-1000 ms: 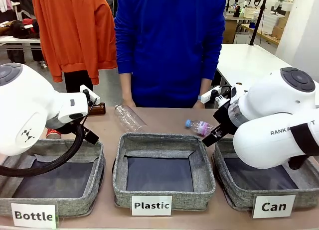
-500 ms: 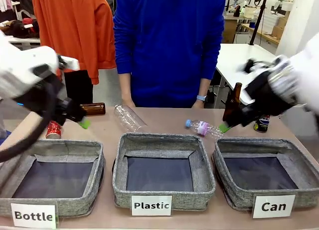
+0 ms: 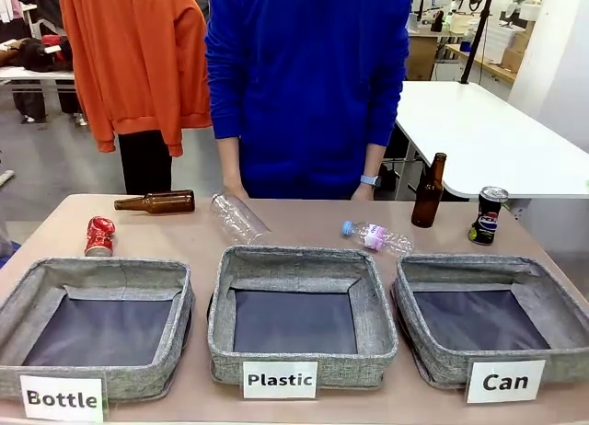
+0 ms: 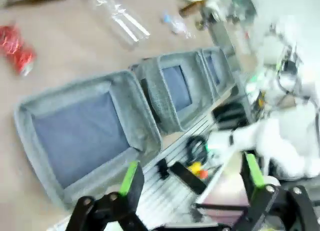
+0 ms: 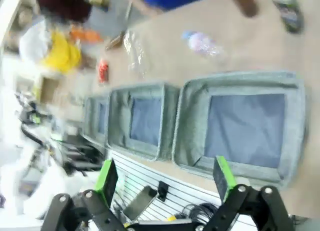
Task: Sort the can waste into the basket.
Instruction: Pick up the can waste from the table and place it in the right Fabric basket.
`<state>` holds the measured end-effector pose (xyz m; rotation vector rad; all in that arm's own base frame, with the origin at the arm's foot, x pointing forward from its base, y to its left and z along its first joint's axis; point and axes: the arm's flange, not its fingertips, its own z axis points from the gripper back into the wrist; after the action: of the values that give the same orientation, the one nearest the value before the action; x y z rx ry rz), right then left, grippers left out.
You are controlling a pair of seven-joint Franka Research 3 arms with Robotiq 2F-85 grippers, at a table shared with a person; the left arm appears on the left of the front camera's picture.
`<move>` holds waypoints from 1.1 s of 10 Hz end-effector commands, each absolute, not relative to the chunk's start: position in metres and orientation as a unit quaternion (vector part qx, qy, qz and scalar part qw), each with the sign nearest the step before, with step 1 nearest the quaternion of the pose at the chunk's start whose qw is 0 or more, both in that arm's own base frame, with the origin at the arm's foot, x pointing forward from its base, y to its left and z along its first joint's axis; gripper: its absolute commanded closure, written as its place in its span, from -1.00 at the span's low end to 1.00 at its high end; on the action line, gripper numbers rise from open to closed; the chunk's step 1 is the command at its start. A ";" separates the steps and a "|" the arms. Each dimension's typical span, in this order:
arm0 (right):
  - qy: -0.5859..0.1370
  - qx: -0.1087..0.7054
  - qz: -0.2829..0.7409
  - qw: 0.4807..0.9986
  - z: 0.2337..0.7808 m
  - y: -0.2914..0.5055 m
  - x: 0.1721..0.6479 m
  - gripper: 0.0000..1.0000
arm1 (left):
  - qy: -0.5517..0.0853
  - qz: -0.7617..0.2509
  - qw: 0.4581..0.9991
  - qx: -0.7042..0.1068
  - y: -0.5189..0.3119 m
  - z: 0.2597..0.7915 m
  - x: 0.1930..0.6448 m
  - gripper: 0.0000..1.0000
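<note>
A crushed red can (image 3: pixel 99 235) lies at the table's left, behind the left basket. A black can (image 3: pixel 487 215) with a red-blue logo stands upright at the far right. The grey basket (image 3: pixel 440 362) labelled "Can" sits at the front right with nothing in it. In the blurred left wrist view my left gripper (image 4: pixel 191 175) is open, high over the table's near edge, with the red can (image 4: pixel 17 47) far off. My right gripper (image 5: pixel 165 177) is also open and empty, high in front of the Can basket (image 5: pixel 240 79); the black can (image 5: pixel 290 13) lies beyond it.
Baskets labelled "Plastic" (image 3: pixel 302 365) and "Bottle" (image 3: pixel 179 319) stand left of the Can basket. One brown bottle (image 3: pixel 155 202) lies down, another (image 3: pixel 428 190) stands by the black can. Two clear plastic bottles (image 3: pixel 237 218) (image 3: pixel 377 236) lie mid-table. A person in blue (image 3: pixel 308 85) stands at the far edge.
Both arms have swung up and out of the front view, uncovering the cans and baskets. Both grippers stay open. Nothing on the table has moved.
</note>
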<state>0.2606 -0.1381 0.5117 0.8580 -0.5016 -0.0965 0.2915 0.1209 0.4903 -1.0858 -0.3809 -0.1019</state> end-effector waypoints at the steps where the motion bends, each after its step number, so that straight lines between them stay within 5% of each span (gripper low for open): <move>1: -0.259 0.489 -0.109 0.826 0.442 -0.179 0.252 -1.00 | -0.182 0.050 0.794 -0.578 0.153 0.452 0.325 -1.00; 4: -0.246 0.536 -0.181 0.787 0.395 -0.227 0.254 -1.00 | -0.190 0.182 0.759 -0.595 0.107 0.405 0.318 -1.00; 5: -0.257 0.513 -0.184 0.798 0.391 -0.225 0.257 -1.00 | -0.170 0.129 0.777 -0.592 0.171 0.413 0.309 -1.00; 11: -0.248 0.519 -0.189 0.795 0.403 -0.238 0.240 -1.00 | -0.170 0.129 0.777 -0.592 0.171 0.413 0.309 -1.00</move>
<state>0.2372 -0.2359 0.4036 1.1083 -0.5028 -0.4293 0.3087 0.1711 0.4137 -1.2772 -0.3582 0.3039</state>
